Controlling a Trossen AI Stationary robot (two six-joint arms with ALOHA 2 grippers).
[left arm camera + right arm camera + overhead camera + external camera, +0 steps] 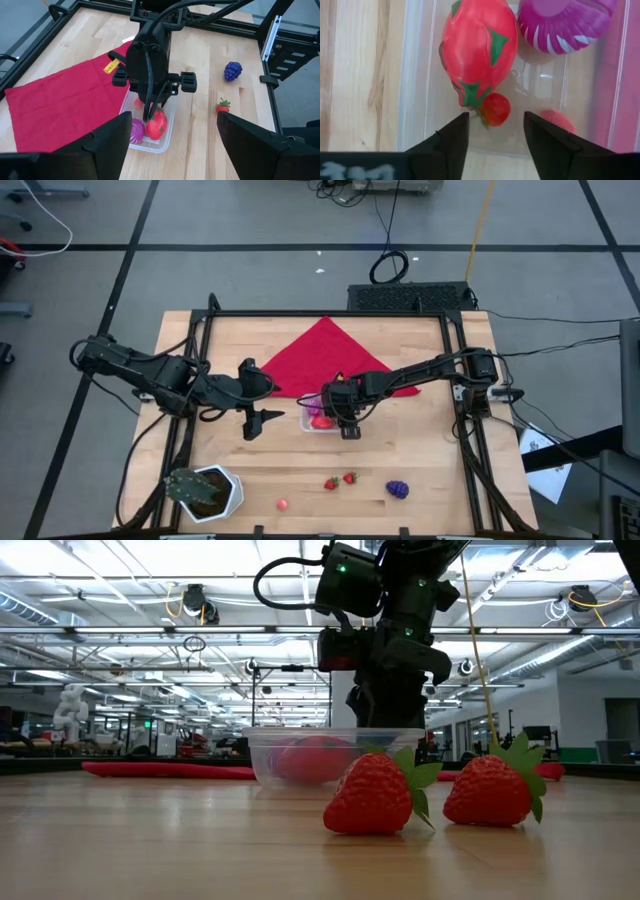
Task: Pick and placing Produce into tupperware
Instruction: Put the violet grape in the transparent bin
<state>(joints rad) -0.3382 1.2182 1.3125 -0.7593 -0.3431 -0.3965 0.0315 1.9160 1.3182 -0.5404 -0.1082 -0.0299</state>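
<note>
Right pincer [494, 131] over tupperware [417, 75], perhaps releasing.

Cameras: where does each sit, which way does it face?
High: overhead, straight down; both arms, right gripper over the tupperware.
Low: table height, level past two strawberries; right arm.
Left wrist: across the table; own fingers, right arm.
Right wrist: down into the tupperware; own fingers.
All show the tupperware.
</note>
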